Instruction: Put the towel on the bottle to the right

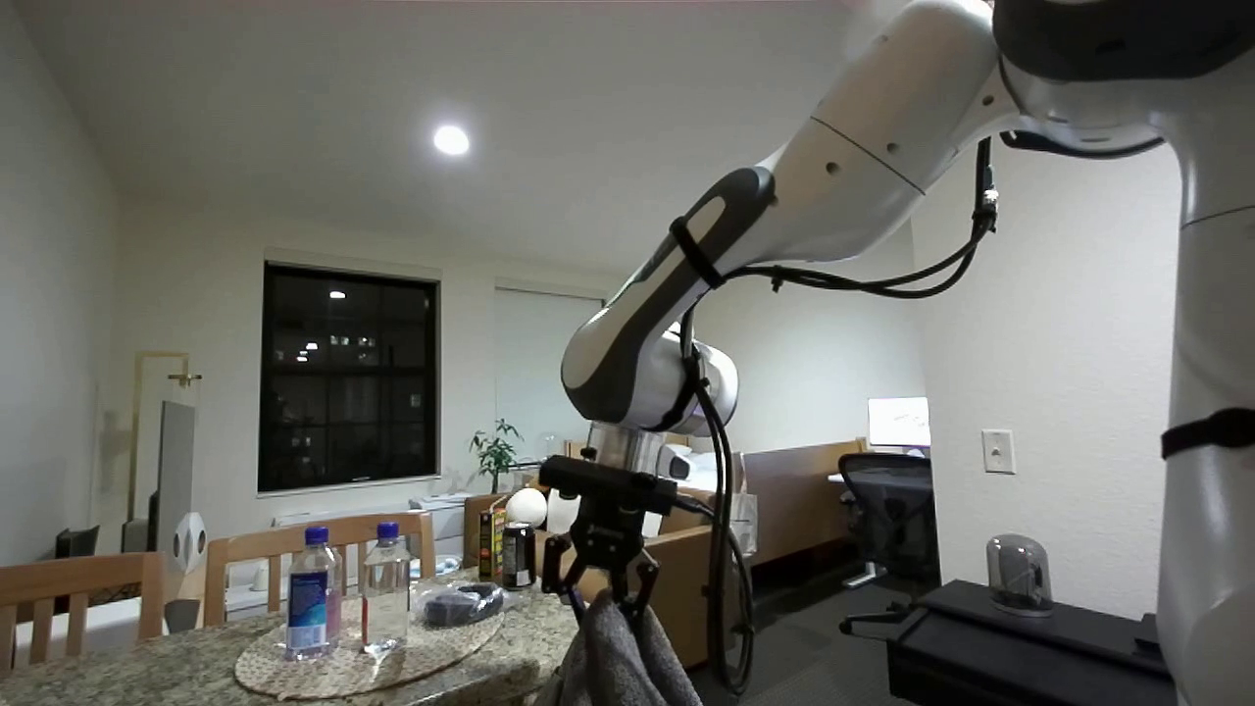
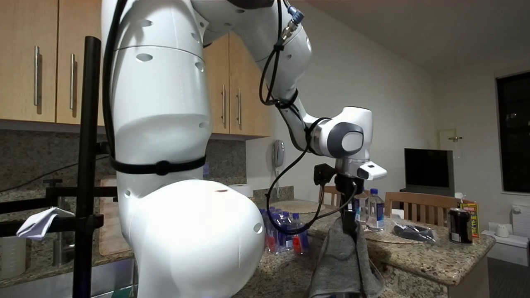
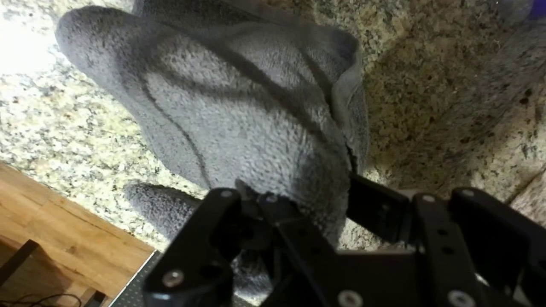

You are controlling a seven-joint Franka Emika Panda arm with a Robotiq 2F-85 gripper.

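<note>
Plainly, we have the grey towel (image 2: 337, 260) in the claw (image 1: 608, 606), which points downward; its fingers are closed in on a bunched fold of the cloth and stand only a little way apart, the fabric filling the gap; the rest of the towel hangs below in loose folds, and in the wrist view we look down on it over speckled granite; in an exterior view something shows under its hem, too cut off for us to name. On the raised bench (image 1: 534, 632) we find a round mat (image 1: 426, 662) bearing two upright, blue-capped bottles, a blue-labelled bottle (image 1: 306, 600) and, just beside it, a clearer bottle (image 1: 384, 598); in an exterior view the claw partly hides one of the pair from us; at the mat's edge lies a plastic packet (image 1: 461, 606) with something dark in it; near that, a black can (image 1: 518, 555) stands beside a yellow-and-red carton (image 1: 488, 544); wooden chairs (image 1: 348, 530) stand behind. On a lower bench (image 2: 281, 273) we make out a cluster of blue-capped bottles (image 2: 285, 244), packed close and partly covered by the arm (image 2: 161, 82); which bottle counts as the one to the right we cannot tell.
</note>
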